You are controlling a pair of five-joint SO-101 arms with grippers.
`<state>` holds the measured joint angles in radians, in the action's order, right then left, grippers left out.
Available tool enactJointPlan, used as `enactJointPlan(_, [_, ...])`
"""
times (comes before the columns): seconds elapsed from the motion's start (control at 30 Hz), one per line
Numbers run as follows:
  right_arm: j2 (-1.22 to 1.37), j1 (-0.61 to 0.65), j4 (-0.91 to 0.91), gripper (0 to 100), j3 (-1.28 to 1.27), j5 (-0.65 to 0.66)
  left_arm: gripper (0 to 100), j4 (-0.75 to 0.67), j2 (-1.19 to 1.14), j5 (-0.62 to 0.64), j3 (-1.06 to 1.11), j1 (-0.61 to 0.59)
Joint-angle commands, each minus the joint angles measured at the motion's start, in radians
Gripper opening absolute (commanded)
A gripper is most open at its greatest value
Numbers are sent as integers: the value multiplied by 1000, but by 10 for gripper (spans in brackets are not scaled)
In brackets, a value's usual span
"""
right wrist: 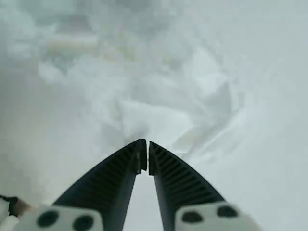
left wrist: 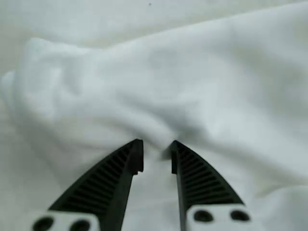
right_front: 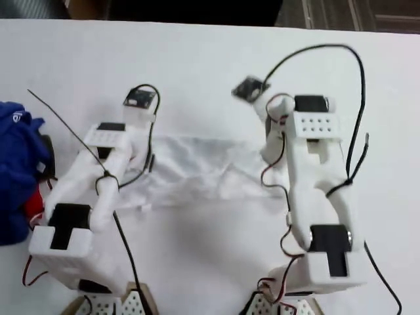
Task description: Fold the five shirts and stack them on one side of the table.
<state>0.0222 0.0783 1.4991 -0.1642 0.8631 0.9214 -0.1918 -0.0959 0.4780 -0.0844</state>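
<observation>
Table: white, both arms on near edge.
White shirt: mid-table, rumpled into long band between arms, creased.
Right arm: over shirt's right end.
Left arm: angled over shirt's left end.
Blue shirt: bunched heap at table's left edge, well apart from white shirt.
Left gripper: jaws narrow gap apart, tips down on white shirt, ridge of cloth between them, not nipped.
Right gripper: jaws all but closed, hairline slit, tips at bunched white cloth; whether cloth caught, cannot tell.
</observation>
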Motion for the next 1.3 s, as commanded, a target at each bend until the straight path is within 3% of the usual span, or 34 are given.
enactJointPlan(0.0, [-74,8,-22,21,-135,69,109,-31,3,5,2,-11])
enactJointPlan(0.27, [-39,62,-354,21,-384,69,109,-31,3,5,2,-11])
enactJointPlan(0.47, [-19,147,-472,21,-358,60,109,-31,3,6,2,-11])
enactJointPlan(0.73, [94,193,-644,21,-258,-51,109,-31,3,6,2,-11])
enactJointPlan(0.93, [234,189,-639,21,-89,-75,109,-31,3,6,2,-11])
enactJointPlan(1.07, [229,200,-573,21,-3,-189,109,-31,3,6,2,-11])
enactJointPlan(1.27, [220,199,-518,21,35,-199,109,-31,3,6,2,-11])
